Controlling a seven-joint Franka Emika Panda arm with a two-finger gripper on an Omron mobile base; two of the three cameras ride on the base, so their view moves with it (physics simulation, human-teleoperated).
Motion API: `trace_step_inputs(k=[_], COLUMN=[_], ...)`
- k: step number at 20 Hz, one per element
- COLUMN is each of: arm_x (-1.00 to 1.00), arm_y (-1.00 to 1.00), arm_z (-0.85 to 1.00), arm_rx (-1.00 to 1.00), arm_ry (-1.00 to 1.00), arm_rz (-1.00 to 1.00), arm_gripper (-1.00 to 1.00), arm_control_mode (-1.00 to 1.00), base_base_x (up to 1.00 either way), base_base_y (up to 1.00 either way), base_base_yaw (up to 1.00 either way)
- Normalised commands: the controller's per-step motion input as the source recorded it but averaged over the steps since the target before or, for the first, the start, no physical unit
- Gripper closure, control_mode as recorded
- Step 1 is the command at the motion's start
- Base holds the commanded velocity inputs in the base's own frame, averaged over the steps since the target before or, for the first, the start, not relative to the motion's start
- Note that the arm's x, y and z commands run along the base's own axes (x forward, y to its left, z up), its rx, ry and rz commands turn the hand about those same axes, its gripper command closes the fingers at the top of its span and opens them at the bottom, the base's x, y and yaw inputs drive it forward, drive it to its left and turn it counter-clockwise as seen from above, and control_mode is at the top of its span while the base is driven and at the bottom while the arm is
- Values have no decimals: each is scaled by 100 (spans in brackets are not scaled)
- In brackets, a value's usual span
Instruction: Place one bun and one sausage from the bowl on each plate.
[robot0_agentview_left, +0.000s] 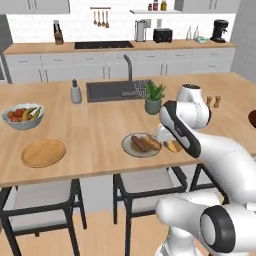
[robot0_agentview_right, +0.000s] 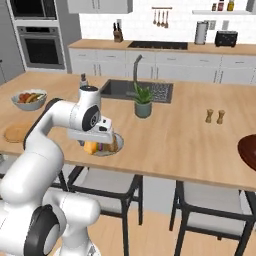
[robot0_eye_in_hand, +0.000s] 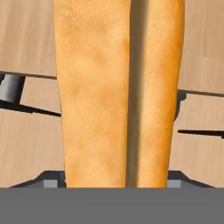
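My gripper (robot0_agentview_right: 93, 141) is shut on a golden-tan bun (robot0_eye_in_hand: 116, 96), which stands lengthwise between the fingertips in the hand view. The held bun (robot0_agentview_left: 174, 146) hangs just past the right rim of the pale grey plate (robot0_agentview_left: 127, 147), over the counter's front edge. On that plate lie a reddish-brown sausage (robot0_agentview_left: 138, 144) and another bun (robot0_agentview_left: 152, 143). From the right, the held bun (robot0_agentview_right: 90, 147) sits under the hand beside the grey plate (robot0_agentview_right: 119, 141). The tan plate (robot0_agentview_left: 43, 152) lies bare at the left. The dark wooden bowl (robot0_agentview_right: 248, 151) sits at the far right edge.
A white fruit bowl (robot0_agentview_left: 23, 116) stands behind the tan plate. A potted plant (robot0_agentview_left: 153, 98), the sink (robot0_agentview_left: 115, 90) and a soap bottle (robot0_agentview_left: 75, 92) are further back. Salt and pepper shakers (robot0_agentview_right: 215, 116) stand between plant and bowl. Chairs (robot0_agentview_left: 145, 187) tuck under the counter.
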Motion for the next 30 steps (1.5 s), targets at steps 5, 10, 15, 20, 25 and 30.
trace_step_inputs(k=[5,10,15,20,25,30], arm_x=[0,0,0,0,0,56], arm_y=[0,0,0,0,0,5], arm_z=[0,0,0,0,0,-5], arm_rx=[0,0,0,0,0,0], arm_ry=[0,0,0,0,0,0], arm_rz=[0,0,0,0,0,-2], arm_gripper=[100,100,100,100,100,100], arm_control_mode=[100,100,100,100,100,-100], base_base_x=[33,34,27,38,45,26], base_base_y=[100,100,94,41,24,9], base_base_yaw=[7,5,0,-7,-21,-6])
